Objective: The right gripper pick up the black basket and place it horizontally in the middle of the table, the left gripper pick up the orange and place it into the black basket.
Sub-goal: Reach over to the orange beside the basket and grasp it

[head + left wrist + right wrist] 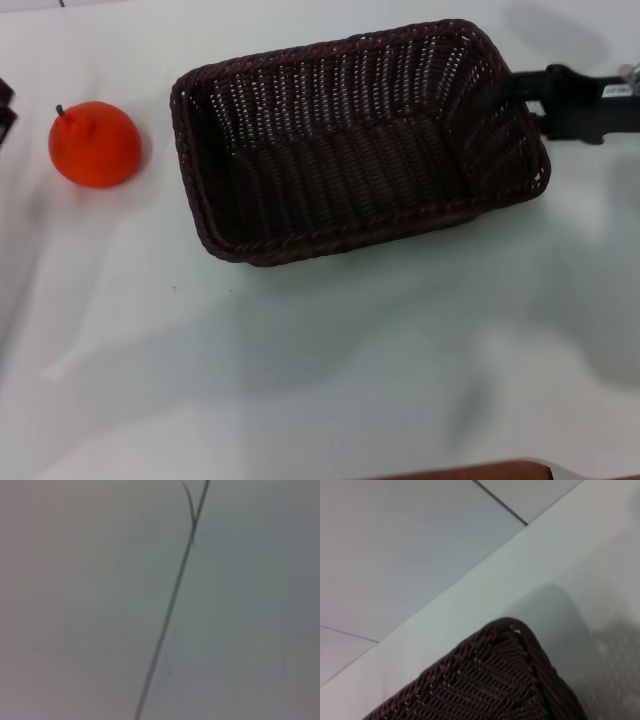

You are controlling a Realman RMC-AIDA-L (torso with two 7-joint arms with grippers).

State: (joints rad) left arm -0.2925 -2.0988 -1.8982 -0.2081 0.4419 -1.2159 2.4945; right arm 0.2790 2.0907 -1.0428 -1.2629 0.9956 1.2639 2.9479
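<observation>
Right tool (505, 92) reaches in from our right and meets the basket's (350, 140) right end wall near the far corner; we see it half open and opening at the rim there. Our basket lies lengthwise across the middle of the table (320, 350), slightly skewed, its open side up and nothing inside. In the right wrist view one rounded corner of the basket (510, 680) shows against the table (600, 555), with the floor beyond the edge. Our orange (95, 144) sits on the table well to the left of the basket, stem up. Left tool (5, 110) is only a dark sliver at the left edge, near the orange; we cannot tell how its fingers stand.
</observation>
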